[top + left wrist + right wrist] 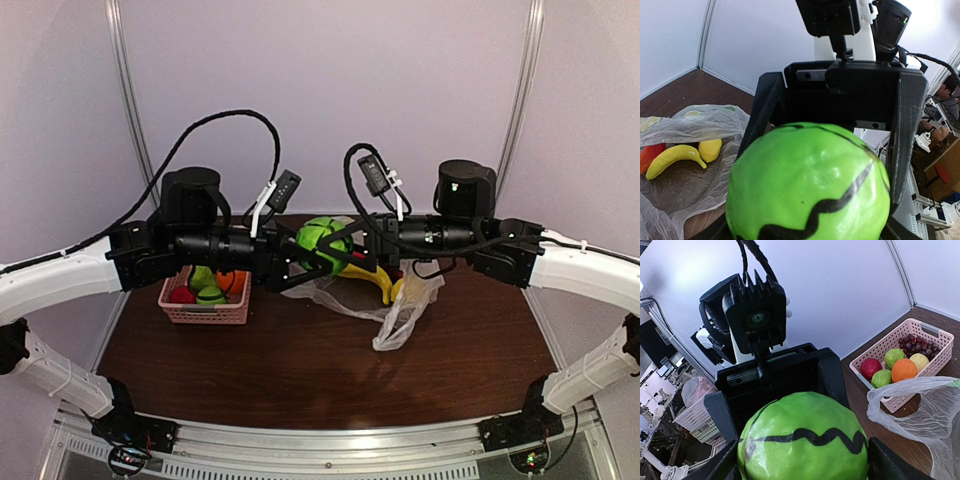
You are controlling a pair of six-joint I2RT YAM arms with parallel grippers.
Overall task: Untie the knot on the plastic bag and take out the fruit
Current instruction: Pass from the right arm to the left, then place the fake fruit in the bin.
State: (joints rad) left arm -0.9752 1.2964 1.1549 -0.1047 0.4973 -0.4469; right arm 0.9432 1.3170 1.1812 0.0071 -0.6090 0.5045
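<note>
A green ball with black wavy lines [323, 238] hangs above the table between both arms. My right gripper [802, 465] is letting go of the green ball [802, 440]. From the other side my left gripper [807, 232] has its fingers against the same ball [810, 185]. The clear plastic bag [395, 300] lies slack and open on the table below. A long yellow fruit [672, 157], a smaller yellow piece [710, 149] and a red piece [650, 155] lie on its film. No knot shows in any view.
A pink slotted basket [205, 312] stands at the left of the table. It holds an orange [903, 369], a dark red fruit [870, 367], light green round fruits and dark grapes. White walls close in the back and sides.
</note>
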